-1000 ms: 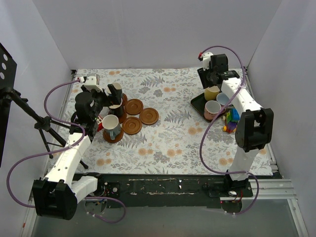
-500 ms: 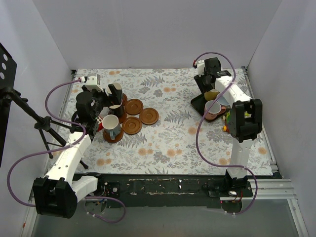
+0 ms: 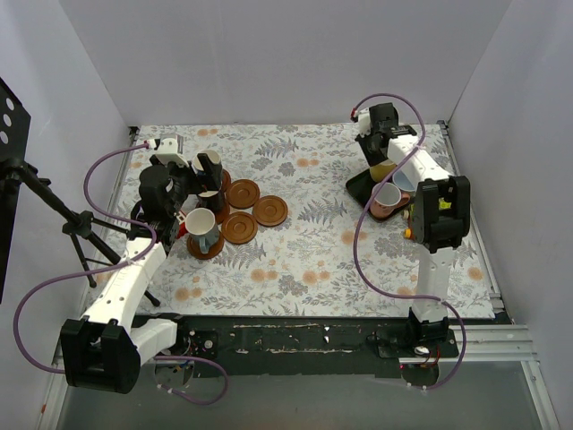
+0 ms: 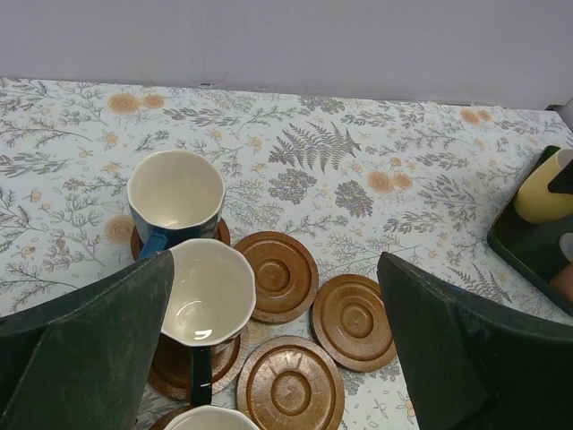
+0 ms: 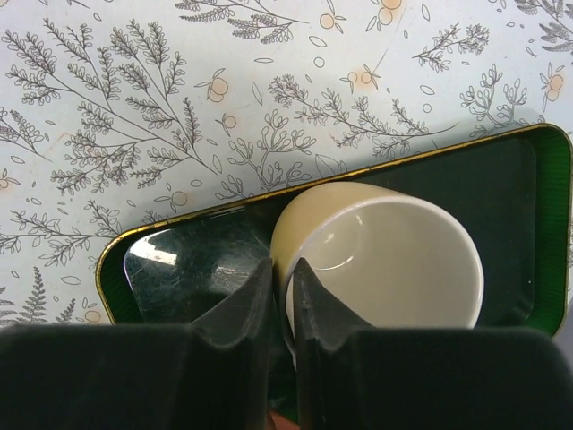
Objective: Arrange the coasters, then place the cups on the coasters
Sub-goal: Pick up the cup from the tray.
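Three empty coasters (image 4: pixel 282 276) (image 4: pixel 354 322) (image 4: pixel 291 385) lie together at the left-centre of the table. Beside them, a blue cup (image 4: pixel 175 190) and a dark cup (image 4: pixel 208 291) each stand on a coaster, and a third cup (image 3: pixel 202 226) stands on a coaster nearer the front. My left gripper (image 4: pixel 276 269) hangs open above this group and holds nothing. On the right, a yellow cup (image 5: pixel 385 260) stands in the green tray (image 5: pixel 188 260), and my right gripper (image 5: pixel 282 269) is shut on its near rim. A pink cup (image 3: pixel 387 197) and a light blue cup (image 3: pixel 405 179) share the tray.
Colourful toy blocks (image 3: pixel 416 215) sit just right of the tray (image 3: pixel 358 186), by the right arm. A black tripod (image 3: pixel 54 215) stands in front of the left wall. White walls enclose the floral mat on three sides.
My right gripper has swung left and down over the tray and closed its fingers on the yellow cup's rim. The left arm has stayed still.
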You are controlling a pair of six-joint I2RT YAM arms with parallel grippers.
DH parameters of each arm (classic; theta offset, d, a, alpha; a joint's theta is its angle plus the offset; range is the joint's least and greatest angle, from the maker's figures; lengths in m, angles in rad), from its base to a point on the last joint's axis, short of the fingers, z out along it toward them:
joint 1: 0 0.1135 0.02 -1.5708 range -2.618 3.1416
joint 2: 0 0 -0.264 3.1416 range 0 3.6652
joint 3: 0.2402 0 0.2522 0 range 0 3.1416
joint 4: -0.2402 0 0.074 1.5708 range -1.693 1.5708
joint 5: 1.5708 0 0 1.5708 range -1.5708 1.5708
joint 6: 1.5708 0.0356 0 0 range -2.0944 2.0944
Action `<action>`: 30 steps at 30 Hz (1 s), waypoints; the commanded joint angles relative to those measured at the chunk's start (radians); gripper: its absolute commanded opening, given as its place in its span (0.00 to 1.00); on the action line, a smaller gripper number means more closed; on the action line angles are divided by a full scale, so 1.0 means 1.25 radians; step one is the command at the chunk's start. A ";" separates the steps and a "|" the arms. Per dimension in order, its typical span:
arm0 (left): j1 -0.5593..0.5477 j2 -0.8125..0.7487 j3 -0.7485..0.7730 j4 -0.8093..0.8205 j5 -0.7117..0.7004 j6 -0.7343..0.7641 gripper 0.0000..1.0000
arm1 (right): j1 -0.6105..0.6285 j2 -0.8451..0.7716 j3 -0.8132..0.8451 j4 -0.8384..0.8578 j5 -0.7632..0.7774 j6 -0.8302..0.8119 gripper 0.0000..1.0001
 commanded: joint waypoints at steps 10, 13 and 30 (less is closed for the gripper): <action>0.003 -0.001 0.025 -0.004 -0.006 0.012 0.98 | 0.047 0.009 0.162 -0.035 0.108 0.070 0.01; 0.003 -0.005 0.025 -0.004 -0.007 0.013 0.98 | 0.061 -0.015 0.185 -0.036 0.126 0.079 0.01; 0.002 -0.019 0.020 0.001 -0.019 0.016 0.98 | 0.247 -0.204 0.157 -0.067 0.175 0.208 0.01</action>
